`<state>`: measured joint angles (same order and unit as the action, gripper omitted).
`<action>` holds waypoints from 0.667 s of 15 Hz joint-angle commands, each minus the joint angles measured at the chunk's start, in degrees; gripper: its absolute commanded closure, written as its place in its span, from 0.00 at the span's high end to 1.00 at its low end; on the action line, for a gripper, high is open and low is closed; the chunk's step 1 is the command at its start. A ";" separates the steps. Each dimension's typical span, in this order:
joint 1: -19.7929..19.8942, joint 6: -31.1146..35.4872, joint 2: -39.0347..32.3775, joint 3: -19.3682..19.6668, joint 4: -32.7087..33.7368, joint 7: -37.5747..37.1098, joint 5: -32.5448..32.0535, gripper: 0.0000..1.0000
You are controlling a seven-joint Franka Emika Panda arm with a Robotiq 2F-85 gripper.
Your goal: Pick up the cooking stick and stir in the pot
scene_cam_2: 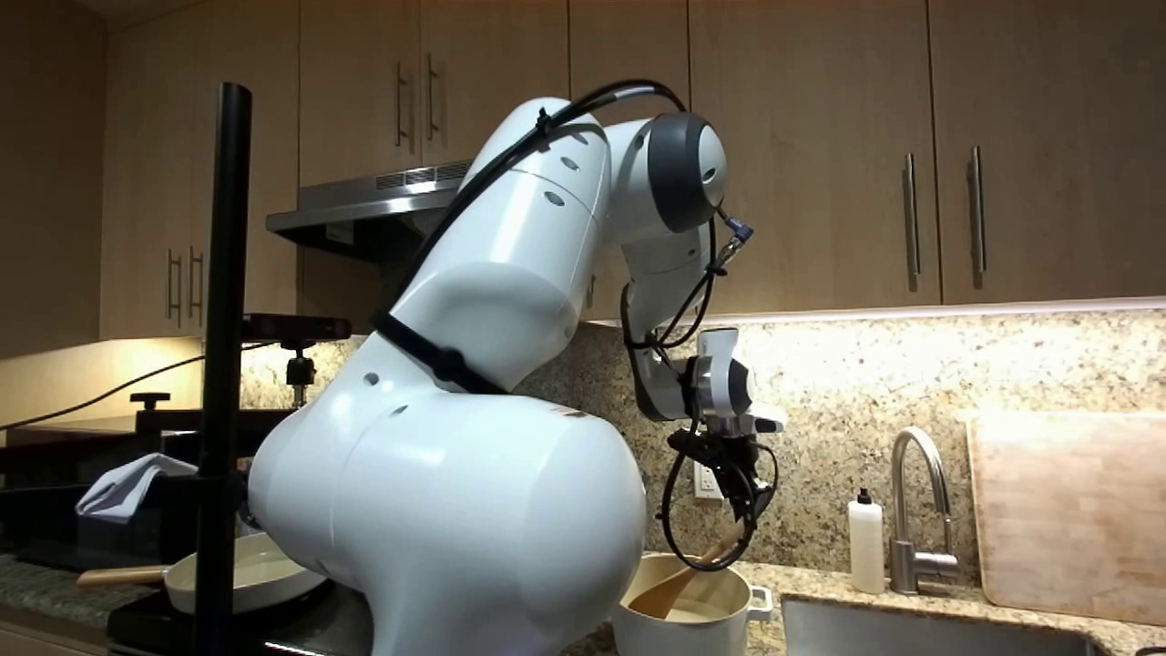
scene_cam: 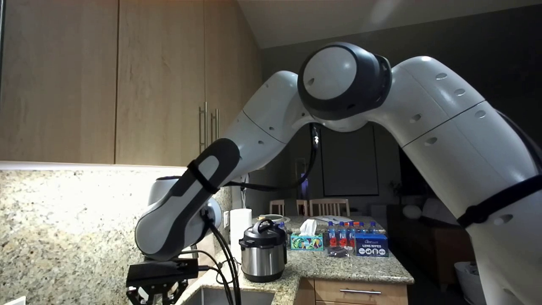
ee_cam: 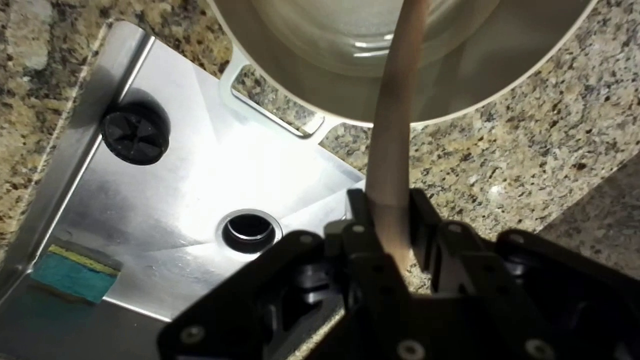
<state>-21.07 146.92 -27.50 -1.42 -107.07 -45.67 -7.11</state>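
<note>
The cooking stick is a brown wooden spatula (scene_cam_2: 660, 597) that leans at a tilt in the pot, its broad end inside. It also shows in the wrist view (ee_cam: 395, 110), running from the jaws over the rim into the pot. The pot (scene_cam_2: 683, 633) is round and cream-white with side handles, and pale inside. In the wrist view the pot (ee_cam: 320, 75) is at the top, partly cut off. My gripper (ee_cam: 389, 200) is shut on the stick's handle, above and beside the pot. It shows in both exterior views, at the bottom edge (scene_cam: 157, 292) and above the pot (scene_cam_2: 751, 510).
A steel sink (ee_cam: 165, 200) with a sponge (ee_cam: 75, 275) adjoins the pot. A soap bottle (scene_cam_2: 865, 545), faucet (scene_cam_2: 925, 510) and cutting board (scene_cam_2: 1075, 510) stand behind it. A pressure cooker (scene_cam: 263, 258) stands past the sink. A frying pan (scene_cam_2: 250, 579) is on the stove.
</note>
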 commanded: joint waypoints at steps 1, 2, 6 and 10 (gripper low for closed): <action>1.17 -2.50 -0.72 -0.78 0.00 3.08 1.27 0.09; 1.25 -2.26 -0.54 -0.44 -0.42 2.62 1.18 0.09; 1.18 0.46 1.36 1.50 -4.26 -0.31 0.39 0.09; 2.10 2.42 2.24 2.94 -6.30 -1.55 0.79 0.09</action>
<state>-19.87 147.22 -27.90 1.06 -109.01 -46.38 -7.04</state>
